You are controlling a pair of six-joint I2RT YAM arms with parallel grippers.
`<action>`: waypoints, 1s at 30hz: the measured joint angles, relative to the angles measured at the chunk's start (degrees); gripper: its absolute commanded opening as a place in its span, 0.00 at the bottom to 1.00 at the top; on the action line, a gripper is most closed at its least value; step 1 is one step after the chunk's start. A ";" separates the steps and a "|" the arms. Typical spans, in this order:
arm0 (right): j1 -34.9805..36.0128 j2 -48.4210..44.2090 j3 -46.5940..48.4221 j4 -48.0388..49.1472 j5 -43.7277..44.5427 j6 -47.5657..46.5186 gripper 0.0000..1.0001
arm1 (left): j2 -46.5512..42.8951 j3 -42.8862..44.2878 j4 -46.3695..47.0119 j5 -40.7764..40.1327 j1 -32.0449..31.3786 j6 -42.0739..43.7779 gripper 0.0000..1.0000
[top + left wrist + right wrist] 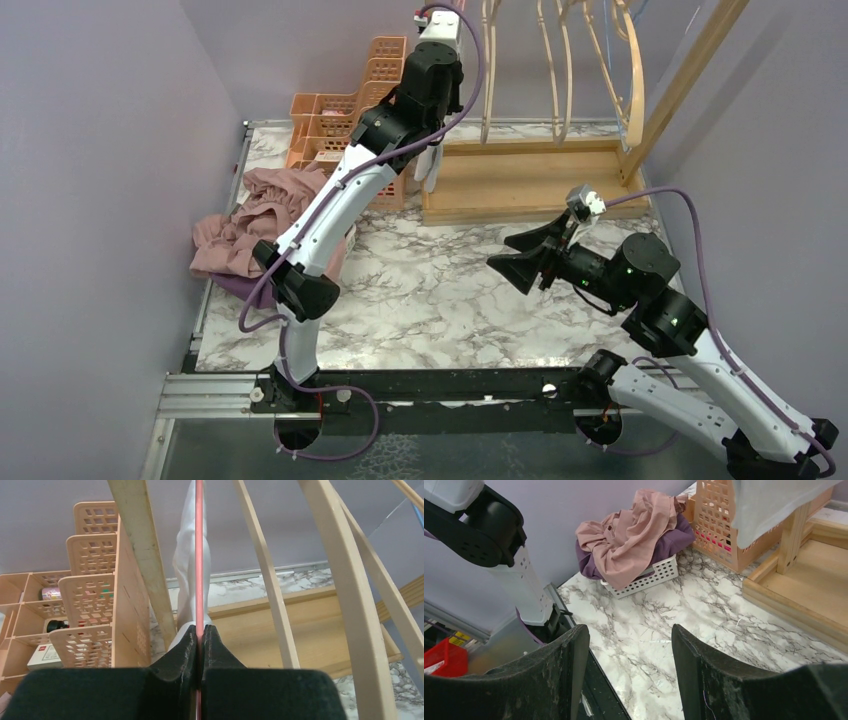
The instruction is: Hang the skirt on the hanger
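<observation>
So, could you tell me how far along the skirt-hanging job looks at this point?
Done: a white cloth, probably the skirt, hangs up by the wooden rack, off the table. In hand: the left gripper is shut on a thin pink strip, likely the hanger edge-on, beside that cloth; the right gripper is open and empty. Left: I cannot tell whether the cloth sits on the hanger yet, so fastening may remain.

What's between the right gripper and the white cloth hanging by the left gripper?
Nothing visible. Only marble table and the front corner of the rack's wooden base lie between the open right gripper and the cloth; the rack post stands behind it.
</observation>
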 measured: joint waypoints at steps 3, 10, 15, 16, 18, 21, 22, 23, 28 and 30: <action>0.00 -0.04 0.00 -0.13 0.31 0.02 0.65 | 0.35 -0.22 0.02 0.63 0.31 -0.37 0.23; 0.00 0.33 0.00 -0.48 2.16 0.63 0.67 | -3.58 -5.77 1.90 2.67 0.48 0.24 0.61; 0.00 2.93 0.11 -1.05 4.85 2.91 0.67 | -11.96 -13.33 2.71 6.97 1.18 2.67 0.80; 0.00 3.89 0.24 -1.53 5.49 3.67 0.67 | -14.88 -15.67 2.89 7.65 1.36 3.41 0.87; 0.00 5.81 0.48 -2.10 6.32 5.07 0.67 | -21.11 -20.85 3.65 8.28 1.51 4.50 0.98; 0.00 9.22 0.79 -2.16 7.06 6.73 0.66 | -31.58 -30.29 4.92 7.72 1.62 5.33 0.99; 0.00 10.12 0.79 -2.19 7.15 7.26 0.66 | -35.06 -33.73 5.29 7.15 1.75 5.68 0.99; 0.00 10.88 0.76 -2.19 7.17 7.89 0.66 | -38.51 -37.18 5.44 6.40 1.79 5.84 0.99; 0.00 12.92 -0.70 -0.90 7.15 10.80 0.66 | -53.31 -53.02 2.89 -0.68 1.95 4.07 0.98; 0.00 13.70 -1.53 -0.17 7.08 11.67 0.65 | -56.24 -57.22 0.76 -3.45 2.16 2.47 0.92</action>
